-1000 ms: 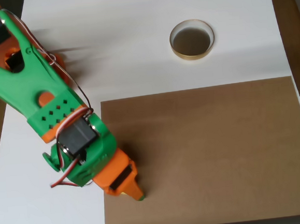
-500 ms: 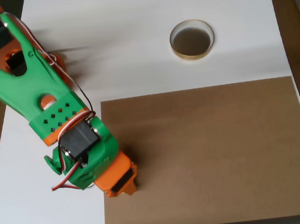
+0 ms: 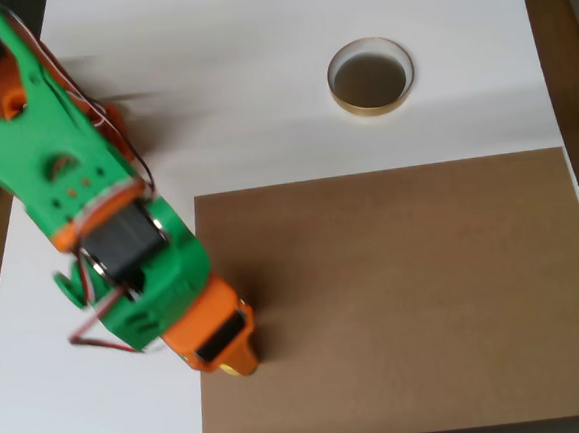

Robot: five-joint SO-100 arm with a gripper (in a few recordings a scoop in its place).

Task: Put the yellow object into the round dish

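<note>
Overhead view: the gripper [image 3: 243, 366] is largely hidden beneath the green and orange arm [image 3: 122, 260], so whether its jaws are spread or closed cannot be told. A sliver of yellow at its tip may be the peg [image 3: 237, 371], seen at 7 o'clock. The dish [image 3: 370, 77] sits at 1 o'clock on the white table [image 3: 260, 98], well apart. A brown board [image 3: 406, 298] covers the lower right.

The arm [image 3: 89, 222] has swung a little toward the left and upper side of the overhead view since a second ago. Its hand [image 3: 236, 364] is still at the brown board's left edge, and a sliver of yellow shows beneath its tip.
</note>
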